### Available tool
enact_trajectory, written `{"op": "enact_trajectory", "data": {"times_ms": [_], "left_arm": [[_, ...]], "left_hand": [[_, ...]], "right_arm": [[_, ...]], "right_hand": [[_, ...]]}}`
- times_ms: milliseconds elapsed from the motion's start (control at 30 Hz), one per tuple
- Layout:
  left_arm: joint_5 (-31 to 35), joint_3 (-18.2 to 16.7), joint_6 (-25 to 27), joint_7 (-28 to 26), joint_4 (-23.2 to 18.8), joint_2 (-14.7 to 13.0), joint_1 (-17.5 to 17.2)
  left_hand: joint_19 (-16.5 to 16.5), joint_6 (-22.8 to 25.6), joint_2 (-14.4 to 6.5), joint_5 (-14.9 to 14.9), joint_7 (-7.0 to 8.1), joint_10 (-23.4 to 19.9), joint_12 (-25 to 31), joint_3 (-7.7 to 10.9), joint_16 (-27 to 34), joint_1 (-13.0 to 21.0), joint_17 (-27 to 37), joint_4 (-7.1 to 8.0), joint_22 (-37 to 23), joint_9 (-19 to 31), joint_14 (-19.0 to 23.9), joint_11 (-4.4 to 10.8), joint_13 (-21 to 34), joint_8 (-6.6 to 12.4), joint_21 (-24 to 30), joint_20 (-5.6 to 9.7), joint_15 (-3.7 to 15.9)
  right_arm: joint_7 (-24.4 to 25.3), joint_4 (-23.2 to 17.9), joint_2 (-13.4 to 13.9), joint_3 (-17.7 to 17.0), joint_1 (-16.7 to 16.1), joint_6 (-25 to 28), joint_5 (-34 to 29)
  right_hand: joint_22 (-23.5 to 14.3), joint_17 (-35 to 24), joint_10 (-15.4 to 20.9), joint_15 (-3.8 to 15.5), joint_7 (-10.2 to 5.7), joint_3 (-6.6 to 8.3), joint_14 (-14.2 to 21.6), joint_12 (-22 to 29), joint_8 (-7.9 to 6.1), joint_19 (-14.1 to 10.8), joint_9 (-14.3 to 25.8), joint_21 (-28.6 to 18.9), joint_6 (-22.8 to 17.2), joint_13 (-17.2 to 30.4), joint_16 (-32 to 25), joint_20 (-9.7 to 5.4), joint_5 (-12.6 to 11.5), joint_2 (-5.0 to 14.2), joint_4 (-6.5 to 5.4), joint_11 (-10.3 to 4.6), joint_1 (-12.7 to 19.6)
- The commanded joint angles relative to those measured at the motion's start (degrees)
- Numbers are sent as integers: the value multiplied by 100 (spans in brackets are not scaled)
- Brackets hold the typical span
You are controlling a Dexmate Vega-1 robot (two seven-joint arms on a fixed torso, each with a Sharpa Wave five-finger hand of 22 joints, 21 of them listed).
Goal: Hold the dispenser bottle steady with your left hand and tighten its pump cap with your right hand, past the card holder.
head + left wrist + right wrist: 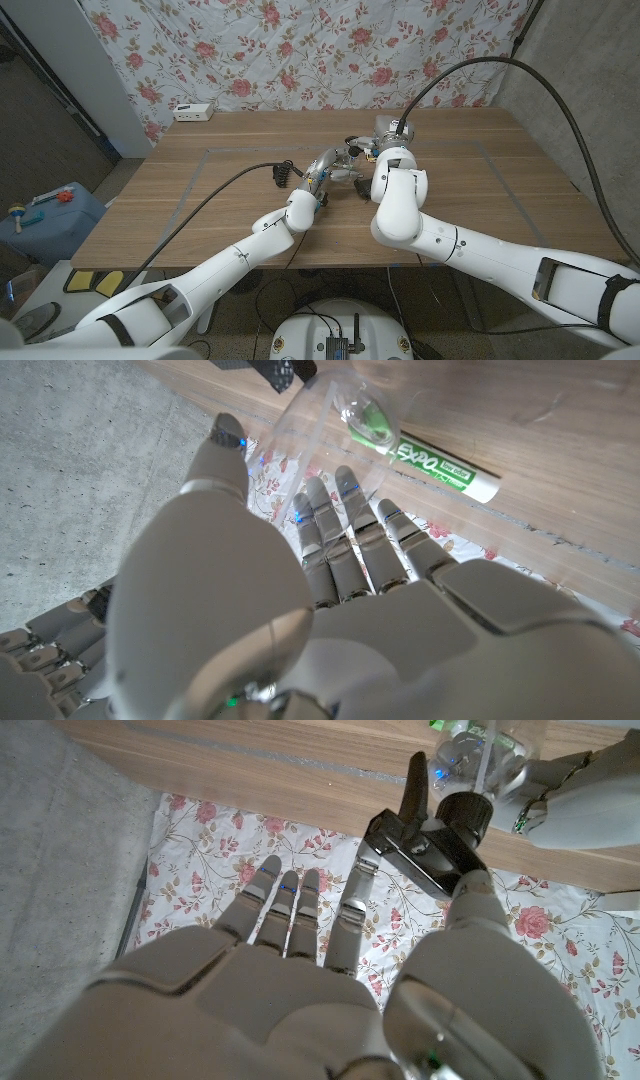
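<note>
The tightening step is under way — the left hand (330, 560) grips the clear plastic dispenser bottle (325, 420) while the right hand (400, 920) pinches its black pump cap (440, 840) between thumb and finger — next, by my reading, 1 steady twist.

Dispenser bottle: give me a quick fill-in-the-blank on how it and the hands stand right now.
The left hand holds the clear plastic dispenser bottle, whose pump cap is ____ in colour.
The green-and-white marker lying on the wooden table beside the bottle bears the brand name ____.
The right hand has its ____ against the pump cap, its other fingers reaching out straight.
Missing words: black; EXPO; thumb.
</note>
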State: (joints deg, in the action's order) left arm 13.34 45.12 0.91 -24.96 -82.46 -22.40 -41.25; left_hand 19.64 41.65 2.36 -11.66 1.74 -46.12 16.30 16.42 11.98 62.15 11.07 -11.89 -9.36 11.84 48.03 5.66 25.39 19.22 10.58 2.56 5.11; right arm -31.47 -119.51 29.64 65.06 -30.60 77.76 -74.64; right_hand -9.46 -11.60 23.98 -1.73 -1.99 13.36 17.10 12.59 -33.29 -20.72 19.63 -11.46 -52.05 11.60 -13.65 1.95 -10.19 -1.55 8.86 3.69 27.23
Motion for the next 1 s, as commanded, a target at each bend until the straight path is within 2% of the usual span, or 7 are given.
{"op": "enact_trajectory", "data": {"times_ms": [33,267,533,1000], "left_arm": [[-15,3,8,-21,6,16,-30],[-29,13,-5,-8,15,21,-35],[-33,18,-6,-10,17,28,-40],[-49,35,-30,1,66,52,-26]], "left_hand": [[33,1058,-808,-4,192,-148,-2,388,39,-361,21,384,-13,14,112,103,14,23,3,616,477],[32,1067,-807,-4,203,-155,-9,394,40,-374,21,384,-13,14,117,104,21,23,2,618,466],[33,1064,-807,-5,200,-160,-20,403,39,-387,21,381,-14,14,118,114,30,18,3,621,469],[39,1076,-797,-6,204,-168,-36,417,32,-411,15,376,-14,13,122,120,42,16,4,620,466]], "right_arm": [[-203,210,-332,-536,-488,-507,-641],[-181,288,-606,-990,-897,-965,-996],[-74,329,-916,-1460,-1322,-1463,-1267],[178,440,-1363,-1969,-1778,-2029,-1582]], "right_hand": [[-29,-24,72,36,-3,48,84,17,-134,-72,68,-16,-177,26,-39,-24,-41,15,23,-17,104],[-31,-40,229,59,-44,66,169,42,-342,-167,169,-24,-410,31,-64,-46,-45,27,14,-74,168],[-32,-58,344,90,-54,63,229,56,-518,-225,253,-24,-612,34,-82,-52,-38,29,-8,-104,175],[-35,-67,536,159,-97,97,349,74,-828,-326,387,-24,-1010,35,-109,-83,-44,41,3,-132,266]]}}
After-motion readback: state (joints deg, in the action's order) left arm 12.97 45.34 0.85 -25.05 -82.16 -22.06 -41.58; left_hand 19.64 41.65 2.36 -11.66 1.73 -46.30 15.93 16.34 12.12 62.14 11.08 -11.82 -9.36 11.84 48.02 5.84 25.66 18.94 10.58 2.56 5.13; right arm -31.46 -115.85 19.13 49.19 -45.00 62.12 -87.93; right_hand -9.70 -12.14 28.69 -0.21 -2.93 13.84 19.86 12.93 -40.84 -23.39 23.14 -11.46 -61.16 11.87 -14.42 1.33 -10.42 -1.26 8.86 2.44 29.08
